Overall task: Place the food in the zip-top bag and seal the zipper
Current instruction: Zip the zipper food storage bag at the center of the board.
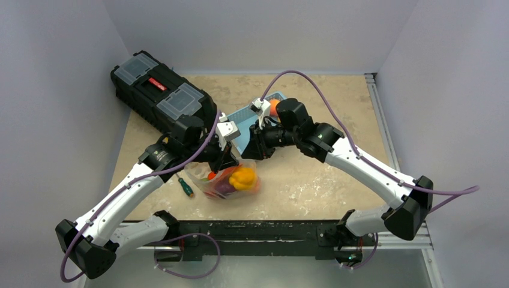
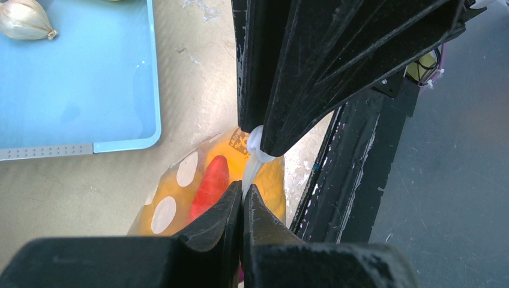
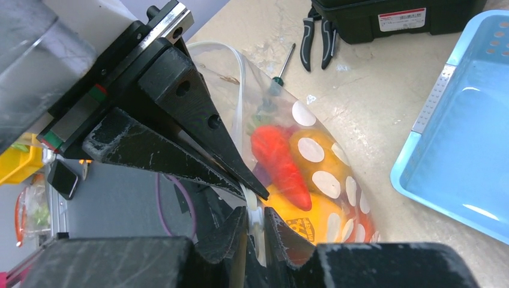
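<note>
Most of the food [image 3: 279,159] is already in the zip-top bag [image 3: 327,183] on the table [image 1: 312,180], the left gripper [image 2: 243,193] and the right gripper [image 3: 255,215] both pinch the zipper [image 2: 251,167] tight, but I think sealing is not finished, and a garlic [image 2: 24,18] waits in the blue basket [image 2: 153,72].

Left arm [image 1: 120,198], right arm [image 1: 366,171] extended inward, wrists close together; both jaws clamped on zipper [image 2: 251,168].

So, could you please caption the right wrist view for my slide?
Right end effector and left end effector pinch the zipper of the zip-top bag holding food.
</note>
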Controlling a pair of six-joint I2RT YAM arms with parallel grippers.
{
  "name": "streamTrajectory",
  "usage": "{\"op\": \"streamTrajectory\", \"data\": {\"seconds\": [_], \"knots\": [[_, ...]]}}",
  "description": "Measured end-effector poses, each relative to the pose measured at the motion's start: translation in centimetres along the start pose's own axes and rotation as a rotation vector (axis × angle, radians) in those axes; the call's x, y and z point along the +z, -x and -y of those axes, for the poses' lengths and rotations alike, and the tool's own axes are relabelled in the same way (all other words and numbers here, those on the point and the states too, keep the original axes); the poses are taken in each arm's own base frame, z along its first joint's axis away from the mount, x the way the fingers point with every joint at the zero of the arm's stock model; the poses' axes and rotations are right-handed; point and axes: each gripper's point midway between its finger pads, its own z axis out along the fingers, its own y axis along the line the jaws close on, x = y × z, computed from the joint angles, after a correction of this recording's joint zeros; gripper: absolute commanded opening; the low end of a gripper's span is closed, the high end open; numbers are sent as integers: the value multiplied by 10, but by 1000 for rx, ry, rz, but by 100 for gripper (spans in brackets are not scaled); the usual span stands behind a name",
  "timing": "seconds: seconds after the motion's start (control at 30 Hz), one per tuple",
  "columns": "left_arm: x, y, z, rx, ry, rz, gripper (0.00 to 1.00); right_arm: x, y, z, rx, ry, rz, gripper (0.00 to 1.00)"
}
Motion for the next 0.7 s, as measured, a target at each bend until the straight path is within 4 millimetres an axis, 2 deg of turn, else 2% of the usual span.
{"op": "streamTrajectory", "data": {"seconds": [0.13,0.43,0.63,0.67,0.7], "knots": [[0,-1,0,-3,2,-6,0,5,-1,1,1,1,-12,0],[0,-5,0,-10,4,-16,0,14,-4,-1,-3,4,-29,0],[-2,-9,-3,-18,20,-26,0,21,-4,0,13,-1,-31,4],[-2,-9,-3,-18,22,-26,0,22,-3,0,14,-1,-28,6],[-2,-9,-3,-18,23,-26,0,22,-3,0,17,1,-28,13]]}}
